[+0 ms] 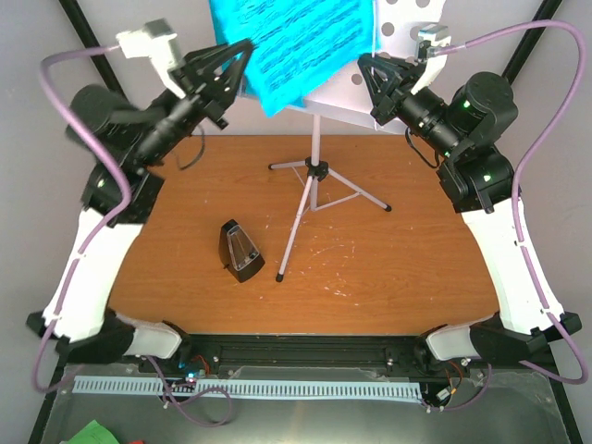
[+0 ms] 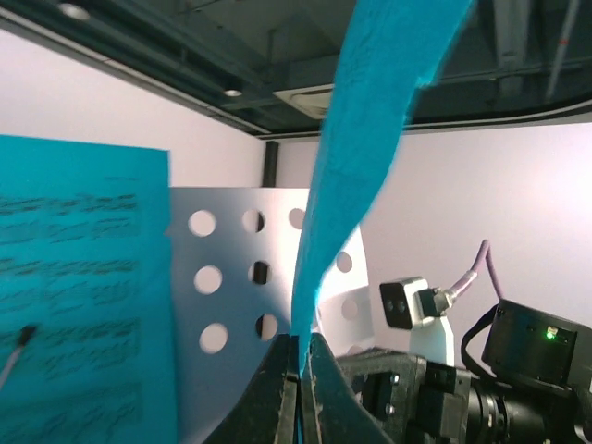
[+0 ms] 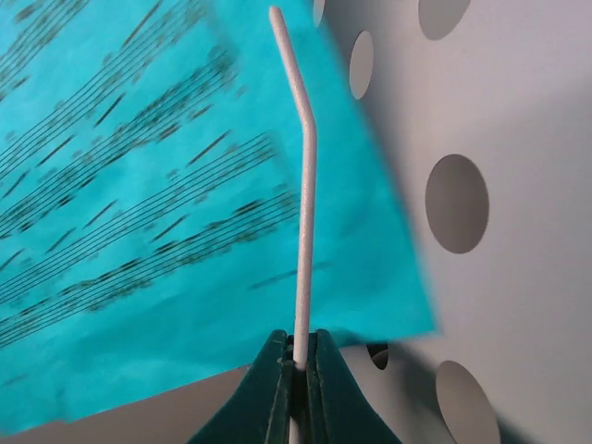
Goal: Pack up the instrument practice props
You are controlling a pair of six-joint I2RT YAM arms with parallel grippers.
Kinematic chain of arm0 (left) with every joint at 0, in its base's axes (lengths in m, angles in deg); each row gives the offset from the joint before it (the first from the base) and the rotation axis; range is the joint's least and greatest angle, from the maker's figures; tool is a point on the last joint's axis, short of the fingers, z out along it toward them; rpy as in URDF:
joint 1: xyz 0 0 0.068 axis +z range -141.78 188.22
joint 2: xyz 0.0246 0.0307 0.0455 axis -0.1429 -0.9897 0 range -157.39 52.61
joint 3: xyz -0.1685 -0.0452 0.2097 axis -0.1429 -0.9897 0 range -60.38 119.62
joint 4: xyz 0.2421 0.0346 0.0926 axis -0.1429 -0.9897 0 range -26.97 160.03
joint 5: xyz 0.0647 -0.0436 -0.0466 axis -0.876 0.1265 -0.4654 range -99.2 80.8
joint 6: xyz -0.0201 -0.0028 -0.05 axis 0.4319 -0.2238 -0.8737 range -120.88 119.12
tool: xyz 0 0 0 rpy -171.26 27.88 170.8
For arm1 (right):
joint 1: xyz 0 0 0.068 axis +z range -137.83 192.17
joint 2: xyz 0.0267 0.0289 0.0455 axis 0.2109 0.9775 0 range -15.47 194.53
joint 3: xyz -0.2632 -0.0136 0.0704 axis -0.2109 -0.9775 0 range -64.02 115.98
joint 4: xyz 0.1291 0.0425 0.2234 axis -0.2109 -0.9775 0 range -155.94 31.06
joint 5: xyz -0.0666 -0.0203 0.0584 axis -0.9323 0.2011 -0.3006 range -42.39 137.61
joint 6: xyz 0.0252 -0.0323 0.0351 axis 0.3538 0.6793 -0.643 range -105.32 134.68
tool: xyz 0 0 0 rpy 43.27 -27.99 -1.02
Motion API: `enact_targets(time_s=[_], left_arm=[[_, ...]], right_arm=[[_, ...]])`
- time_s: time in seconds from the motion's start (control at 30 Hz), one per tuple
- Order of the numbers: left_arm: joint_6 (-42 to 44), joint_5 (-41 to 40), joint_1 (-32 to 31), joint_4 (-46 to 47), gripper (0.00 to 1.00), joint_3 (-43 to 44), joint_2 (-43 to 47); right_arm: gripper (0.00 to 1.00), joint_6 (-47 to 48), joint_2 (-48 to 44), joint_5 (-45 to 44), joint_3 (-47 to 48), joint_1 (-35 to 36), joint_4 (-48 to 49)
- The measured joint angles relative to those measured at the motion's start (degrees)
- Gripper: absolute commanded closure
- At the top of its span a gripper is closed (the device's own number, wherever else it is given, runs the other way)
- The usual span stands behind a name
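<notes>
The grey tripod music stand (image 1: 314, 166) stands at the table's back middle, its perforated tray (image 1: 400, 23) carrying cyan sheet-music pages (image 1: 287, 42). My left gripper (image 1: 242, 51) is shut on the edge of one cyan page (image 2: 370, 120), which curls upward from the jaws (image 2: 302, 344); another page (image 2: 83, 277) lies flat on the tray (image 2: 231, 250). My right gripper (image 1: 367, 67) is shut on a thin grey retainer wire (image 3: 303, 185) of the stand, the wire rising from the jaws (image 3: 298, 344) across a cyan page (image 3: 139, 231). The black pyramid metronome (image 1: 240, 250) stands on the table.
The brown table (image 1: 416, 268) has the stand's three legs spread across its middle. A ribbed rail (image 1: 250, 387) runs along the near edge, and a green scrap (image 1: 92, 433) lies below it at the left. The right arm's wrist camera (image 2: 407, 301) is close in front of the tray.
</notes>
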Motion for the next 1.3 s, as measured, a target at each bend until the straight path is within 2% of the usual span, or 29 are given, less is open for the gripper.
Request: enact_targets(time_s=[0.07,0.23,0.33,0.47,0.6,0.73,0.87,0.97,1.17,1.3], left_arm=[[0.4,-3.2,0.0,-0.8,1.0,-4.9,5.2],[0.3,-7.3,0.0,-2.3,1.0,-16.9,15.9],[0.2,-6.1,0.0,-3.9,1.0,-22.8,21.2],[-0.2,-0.4,0.0,-6.2,1.0,-28.1,26.5],[-0.9,6.2,0.0,-7.1,1.0,-34.2,31.4],[-2.4,14.5,0.0,-6.9,1.0,-41.2,35.6],[-5.0,20.7,0.0,-6.6,1.0,-49.2,36.6],[-7.4,23.3,0.0,-6.1,1.0,-56.5,36.5],[-13.9,27.6,-0.5,0.5,1.0,-70.0,31.7],[-16.1,26.5,-5.9,3.8,1.0,-73.7,23.7]], right_arm=[[0.97,0.0,-0.1,-0.1,-0.2,0.0,0.3],[0.88,-0.2,-0.1,-0.1,-0.5,0.0,0.6],[0.75,-0.3,-0.1,-0.4,-0.9,0.0,0.6],[0.7,-0.2,-0.1,-1.0,-0.9,0.1,0.8],[0.47,-0.1,-0.4,-1.1,-1.2,0.1,0.7],[0.18,0.4,-2.0,-1.0,-2.3,0.2,0.6],[0.04,0.6,-5.4,-1.2,-4.6,0.3,0.7],[0.0,1.2,-9.0,-1.5,-7.0,0.3,0.7],[0.0,3.3,-16.8,-2.4,-12.3,0.3,0.7],[0.0,5.4,-20.5,-2.4,-14.5,0.3,-0.4]])
